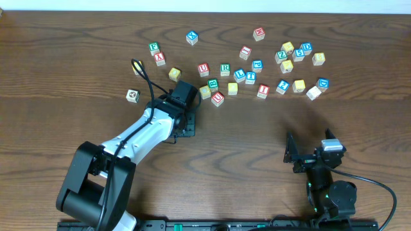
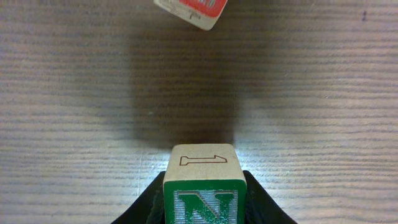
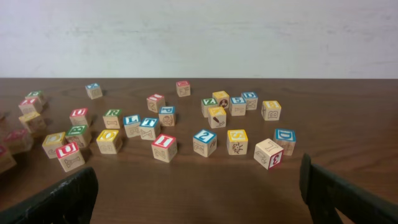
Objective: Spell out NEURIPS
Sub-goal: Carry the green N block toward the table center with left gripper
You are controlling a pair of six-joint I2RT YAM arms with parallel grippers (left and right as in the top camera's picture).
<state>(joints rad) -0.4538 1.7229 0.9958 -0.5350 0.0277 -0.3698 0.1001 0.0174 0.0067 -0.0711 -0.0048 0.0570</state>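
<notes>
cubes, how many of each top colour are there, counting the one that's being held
blue cubes: 8
yellow cubes: 8
red cubes: 6
green cubes: 5, counting the N cube in the left pincer
pale-topped cubes: 2
total: 29

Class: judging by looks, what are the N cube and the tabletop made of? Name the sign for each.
N cube: seemingly pale wood, matt, faint grain on top; green border looks painted. Tabletop: brown wood or wood-look laminate, streaky grain lines; cannot tell which.
</notes>
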